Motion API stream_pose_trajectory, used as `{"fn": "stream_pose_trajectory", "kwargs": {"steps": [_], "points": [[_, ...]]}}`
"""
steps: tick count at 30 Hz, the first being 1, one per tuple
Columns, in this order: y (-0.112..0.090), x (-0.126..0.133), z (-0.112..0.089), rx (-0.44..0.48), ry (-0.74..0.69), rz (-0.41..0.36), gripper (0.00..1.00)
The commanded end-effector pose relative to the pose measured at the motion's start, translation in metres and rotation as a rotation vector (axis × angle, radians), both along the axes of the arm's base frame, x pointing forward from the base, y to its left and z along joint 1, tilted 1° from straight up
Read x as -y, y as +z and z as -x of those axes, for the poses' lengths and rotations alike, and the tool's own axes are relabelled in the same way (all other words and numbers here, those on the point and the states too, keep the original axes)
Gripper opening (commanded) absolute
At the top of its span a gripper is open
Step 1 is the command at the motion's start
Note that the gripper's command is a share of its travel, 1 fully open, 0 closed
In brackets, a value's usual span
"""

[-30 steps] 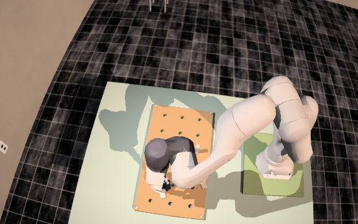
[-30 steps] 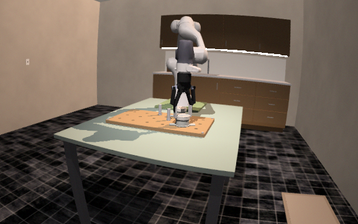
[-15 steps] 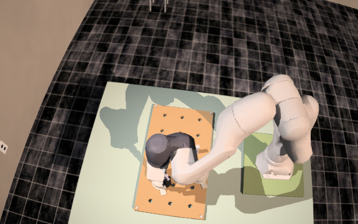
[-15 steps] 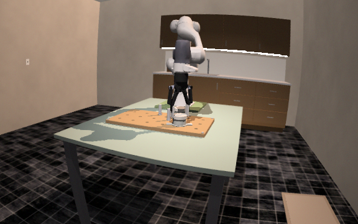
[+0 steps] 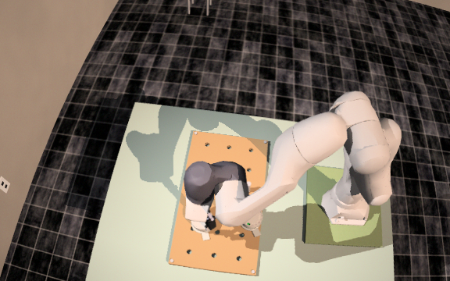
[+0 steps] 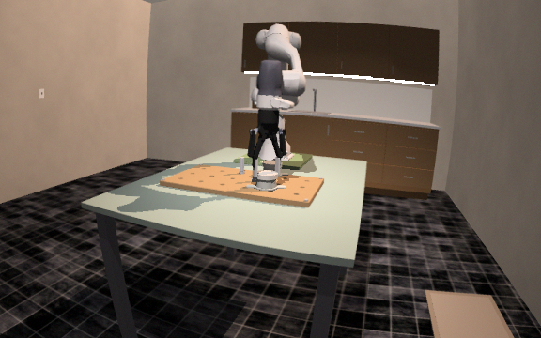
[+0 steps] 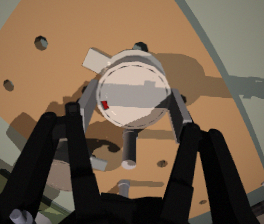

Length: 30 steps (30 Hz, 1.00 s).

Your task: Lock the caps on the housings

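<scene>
A round grey housing with a pale cap point(image 7: 132, 94) stands upright on the orange pegboard. The cap carries a small red mark point(image 7: 106, 104) on its left rim. My gripper point(image 7: 133, 94) points straight down over it, and its two black fingers are shut on the cap's sides. In the exterior view the housing point(image 6: 267, 179) sits on the board near its right end, with the gripper point(image 6: 266, 175) around its top. In the top view the arm's wrist hides the housing; only its base tabs point(image 5: 205, 235) show.
The pegboard point(image 5: 214, 203) lies on a pale green table, with several dark holes and a short grey peg point(image 6: 241, 168). A second short peg point(image 7: 128, 151) stands just behind the housing. The arm's base sits on a green mat point(image 5: 342, 207) to the right.
</scene>
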State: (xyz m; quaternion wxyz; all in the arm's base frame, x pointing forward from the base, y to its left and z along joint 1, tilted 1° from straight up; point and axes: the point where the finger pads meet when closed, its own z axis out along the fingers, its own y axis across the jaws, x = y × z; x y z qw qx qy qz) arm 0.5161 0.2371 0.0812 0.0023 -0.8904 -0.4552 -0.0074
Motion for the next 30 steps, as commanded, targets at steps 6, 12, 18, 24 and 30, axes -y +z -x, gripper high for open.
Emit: {"fn": "stream_pose_trajectory", "kwargs": {"steps": [6,12,18,24,30], "points": [[-0.002,0.014,-0.002,-0.003,0.013,0.002,0.10],[-0.002,0.024,-0.003,-0.003,0.013,0.002,0.10],[-0.002,0.034,-0.005,-0.003,0.013,0.002,0.10],[-0.002,0.041,-0.006,-0.003,0.013,0.002,0.10],[-0.002,0.052,-0.008,-0.003,0.013,0.002,0.10]]}}
